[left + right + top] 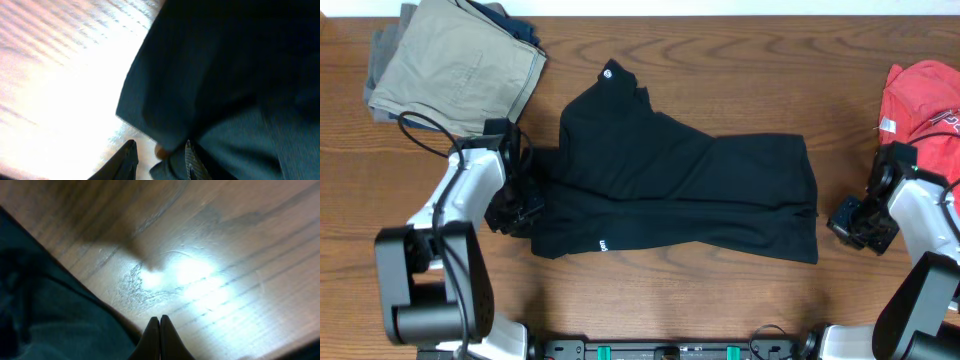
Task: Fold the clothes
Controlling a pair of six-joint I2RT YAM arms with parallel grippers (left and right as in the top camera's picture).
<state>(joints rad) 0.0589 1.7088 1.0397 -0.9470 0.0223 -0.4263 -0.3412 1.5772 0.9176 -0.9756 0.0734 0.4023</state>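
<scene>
The clothes (680,185), a black garment with a small white round logo near its top, lie spread across the middle of the wooden table. My left gripper (517,208) is at the garment's left edge. In the left wrist view the left gripper (160,145) is partly shut; a bunched fold of the black cloth (225,90) sits between its fingers (129,159), against the right one. My right gripper (845,220) moves above bare wood just right of the garment. In the right wrist view the right gripper (160,319) is shut on nothing, with the black cloth (50,315) to its left.
Folded khaki trousers (455,65) lie at the back left over a dark blue cloth (515,22). A red T-shirt (925,95) sits at the far right edge. Bare table wood (670,300) runs along the front.
</scene>
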